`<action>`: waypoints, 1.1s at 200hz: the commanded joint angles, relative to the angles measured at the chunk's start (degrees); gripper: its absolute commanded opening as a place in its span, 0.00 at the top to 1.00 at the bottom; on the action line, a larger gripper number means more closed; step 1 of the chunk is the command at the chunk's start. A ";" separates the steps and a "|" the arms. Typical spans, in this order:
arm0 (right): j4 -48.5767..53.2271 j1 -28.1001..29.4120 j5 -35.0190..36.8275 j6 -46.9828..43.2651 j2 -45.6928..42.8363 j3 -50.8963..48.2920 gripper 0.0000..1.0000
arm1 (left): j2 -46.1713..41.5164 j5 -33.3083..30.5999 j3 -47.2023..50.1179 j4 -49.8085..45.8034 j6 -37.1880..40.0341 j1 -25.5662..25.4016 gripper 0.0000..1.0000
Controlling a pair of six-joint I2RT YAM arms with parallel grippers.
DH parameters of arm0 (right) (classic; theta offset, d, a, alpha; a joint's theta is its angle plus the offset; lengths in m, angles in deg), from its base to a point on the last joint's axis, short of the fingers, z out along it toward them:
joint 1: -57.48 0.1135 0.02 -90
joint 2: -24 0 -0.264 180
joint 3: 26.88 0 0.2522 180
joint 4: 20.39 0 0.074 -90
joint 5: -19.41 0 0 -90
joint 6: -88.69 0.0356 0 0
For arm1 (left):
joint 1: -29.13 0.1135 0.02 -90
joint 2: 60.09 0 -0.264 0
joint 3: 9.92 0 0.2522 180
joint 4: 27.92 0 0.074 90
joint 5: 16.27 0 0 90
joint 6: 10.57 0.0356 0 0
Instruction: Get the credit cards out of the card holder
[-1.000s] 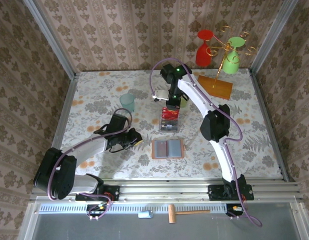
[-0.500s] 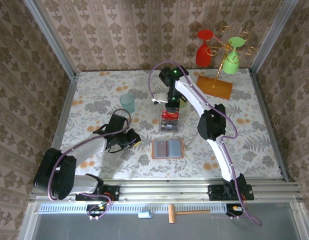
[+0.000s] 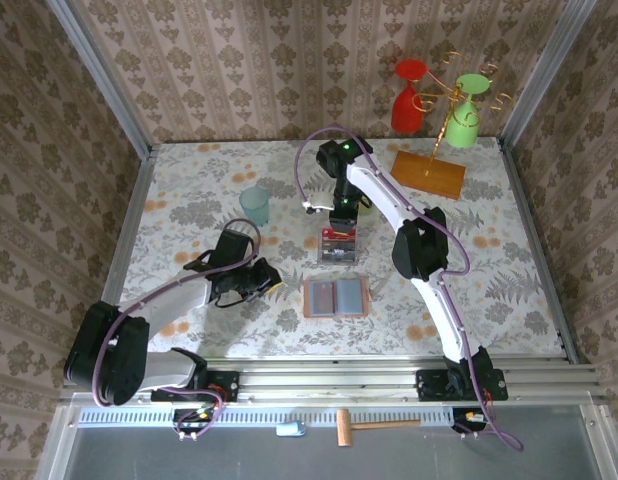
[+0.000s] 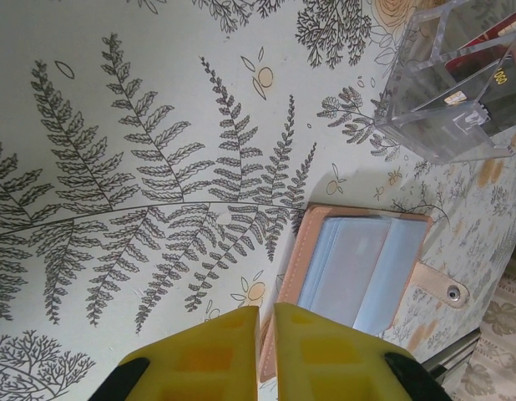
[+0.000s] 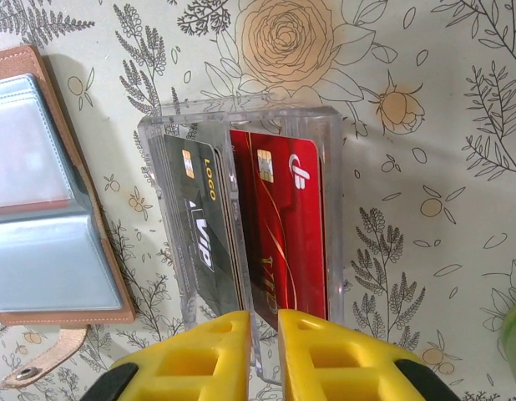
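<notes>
Resting low at the left of the table (image 3: 489, 290), the left claw (image 3: 265, 281) is pinched shut on nothing, just beside the card holder (image 3: 336, 297). The holder lies open and flat, its grey-blue pockets looking empty, though glare on the film makes that uncertain. To its right in the right wrist view, the credit cards (image 5: 287, 225), one black and one red, sit side by side in the clear tray (image 5: 241, 115). The right claw (image 5: 265, 347) hangs over the tray's far side, fingers a sliver apart; whether it grips the red card I cannot tell. The step looks like dropping a card off; next calls for opening wider and rising straight up without dragging the card
</notes>
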 commanded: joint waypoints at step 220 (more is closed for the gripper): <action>-49.68 5.30 0.19 57.85 -42.14 -61.97 0.80 | 8.33 1.05 1.81 13.37 -2.60 -8.68 0.88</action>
